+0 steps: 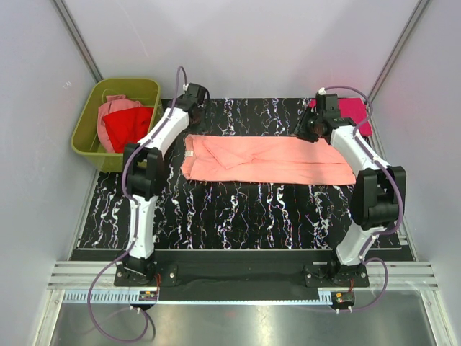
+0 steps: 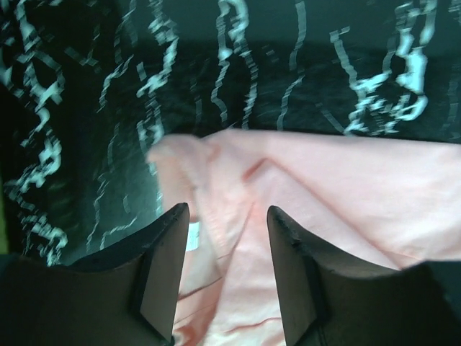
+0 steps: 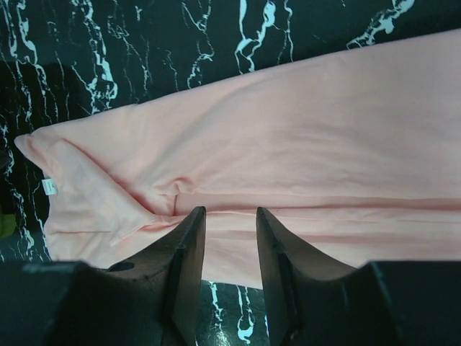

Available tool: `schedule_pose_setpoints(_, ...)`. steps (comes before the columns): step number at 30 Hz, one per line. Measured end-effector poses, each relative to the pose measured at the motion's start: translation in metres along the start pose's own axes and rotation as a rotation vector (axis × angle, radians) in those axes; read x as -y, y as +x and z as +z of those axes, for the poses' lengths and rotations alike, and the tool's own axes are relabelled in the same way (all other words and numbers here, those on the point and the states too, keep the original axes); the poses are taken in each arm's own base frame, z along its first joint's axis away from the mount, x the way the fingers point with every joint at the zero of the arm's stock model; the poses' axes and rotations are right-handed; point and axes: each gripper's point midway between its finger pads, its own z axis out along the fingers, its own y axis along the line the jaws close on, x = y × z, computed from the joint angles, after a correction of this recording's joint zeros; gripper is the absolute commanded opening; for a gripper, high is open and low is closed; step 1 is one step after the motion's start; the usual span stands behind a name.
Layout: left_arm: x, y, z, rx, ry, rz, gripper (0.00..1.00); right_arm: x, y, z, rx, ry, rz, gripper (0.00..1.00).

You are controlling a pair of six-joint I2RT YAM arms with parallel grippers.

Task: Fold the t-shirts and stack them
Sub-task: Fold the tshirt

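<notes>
My left pincer (image 2: 227, 216) stands partly open, its 2 dark fingers apart and gripping nothing. Directly beneath it lies the collar end of a salmon-peach t-shirt (image 2: 346, 194), with a small white label (image 2: 191, 236) beside the left finger. This view is blurred.

My right pincer (image 3: 230, 216) is also partly open and empty, its 2 fingers hanging over the same shirt's middle. The shirt is smooth, plain cloth, folded lengthwise into 1 long band that stretches from under 1 pincer to past the other. A sleeve is turned in as a slanted flap near the collar. It lies flat on the black, white-veined mat (image 1: 238, 209).

Just past my right pincer, on its outer side, a magenta-pink t-shirt (image 1: 353, 109) sits at the mat's far corner, partly hidden by my arm. To the outer side of my left pincer, an olive-green bin (image 1: 90, 126) holds a crumpled red t-shirt (image 1: 130, 126) and a dusty pink t-shirt (image 1: 115, 108).
</notes>
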Motion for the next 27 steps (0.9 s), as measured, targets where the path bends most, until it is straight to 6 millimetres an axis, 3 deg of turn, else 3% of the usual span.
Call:
schedule_pose_setpoints(3,-0.011,0.013,-0.008,-0.032,-0.038,-0.022,0.52,-0.008,-0.004,-0.002,0.009,-0.004,-0.014,0.38)
schedule_pose_setpoints(7,-0.018,0.05,-0.036,-0.098,-0.024,-0.048,0.49,0.003,-0.004,0.005,0.001,0.066,-0.007,0.33)
schedule_pose_setpoints(10,-0.008,0.076,-0.06,-0.128,0.041,-0.049,0.47,0.024,0.008,0.015,-0.041,0.149,0.011,0.32)
schedule_pose_setpoints(14,0.016,0.101,-0.076,-0.154,0.139,-0.054,0.45,0.057,0.03,0.024,-0.103,0.244,0.058,0.3)
schedule_pose_setpoints(17,0.023,0.127,-0.073,-0.196,0.157,-0.062,0.44,0.092,0.045,0.023,-0.138,0.32,0.117,0.29)
schedule_pose_setpoints(20,0.013,0.149,-0.064,-0.243,0.11,-0.085,0.43,0.13,0.055,0.02,-0.161,0.391,0.191,0.27)
schedule_pose_setpoints(25,-0.007,0.16,-0.044,-0.255,-0.015,-0.12,0.42,0.194,0.069,0.011,-0.182,0.515,0.325,0.26)
schedule_pose_setpoints(27,-0.014,0.164,-0.037,-0.261,-0.059,-0.131,0.43,0.204,0.071,0.009,-0.183,0.528,0.364,0.26)
